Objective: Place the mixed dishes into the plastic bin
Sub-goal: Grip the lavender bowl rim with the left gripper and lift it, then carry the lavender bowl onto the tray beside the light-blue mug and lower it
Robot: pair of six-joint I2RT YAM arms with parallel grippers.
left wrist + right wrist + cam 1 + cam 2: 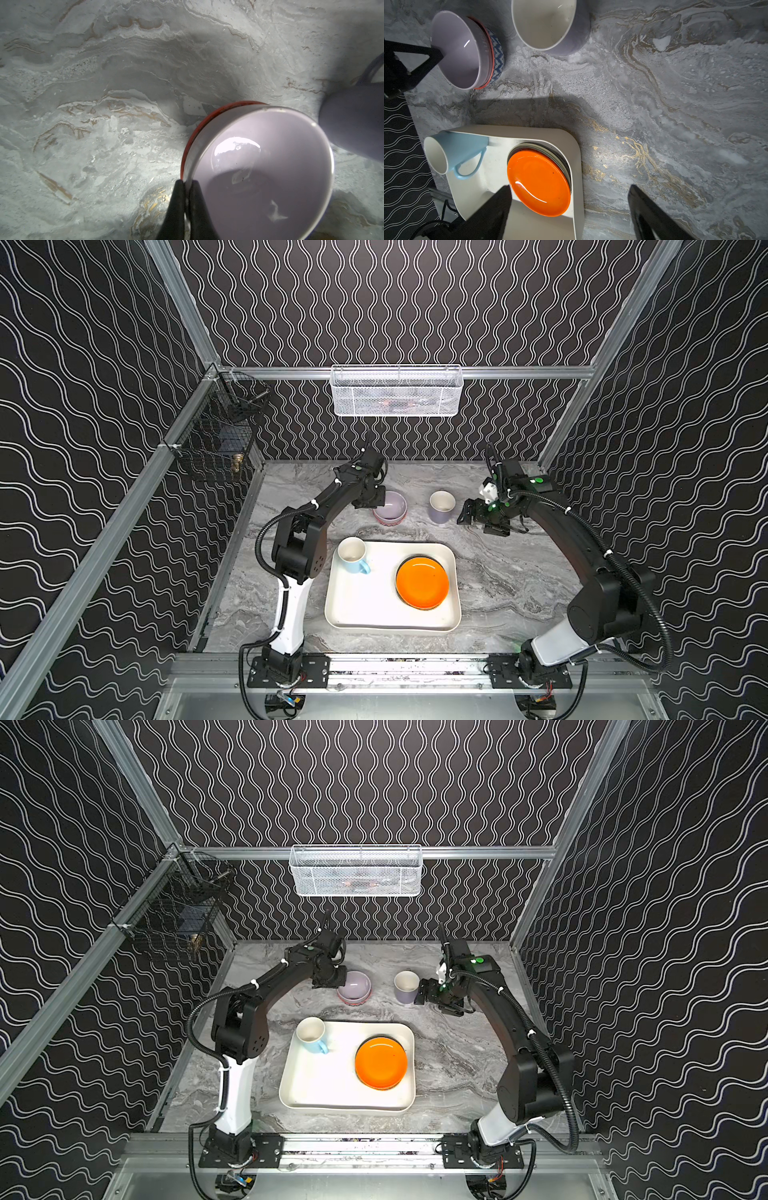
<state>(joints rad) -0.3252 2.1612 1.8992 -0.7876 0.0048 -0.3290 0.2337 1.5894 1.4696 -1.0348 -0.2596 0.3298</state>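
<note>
While pinched shut on one thin bit of rim of the lavender bowl [259,166], looks like a sketchy hold for the left end effector [187,183]. Gripping from one side only, so expect tilt on the lift, maybe a slow slide out from between the fingers thanks to that glossy glaze. Worse: nested inside the red-orange patterned bowl [497,56], right under the grip. Could drag that lower one up a little through a snug fit, then drop it back on the bench [498,580] with a clatter. Can't tell about the lower rim, caught too or not; looks like only the lavender one in the pinch.

As for the right end effector [570,188]: wide open, holding nothing, hovering over the bench with the lavender-grey mug [441,508] near, out ahead of the fingertips. Easy to nudge or tip that mug on a sloppy approach, and with both arms close together back there, worth watching for a bump.

And the plastic bin [361,614]: back toward the arm bases from both end effectors, already carrying the light blue mug [353,558] plus the orange plate [422,583] on top of a stack of plates [562,158]. Better to aim for the bare floor beside those or risk landing a bowl on the mug.
</note>
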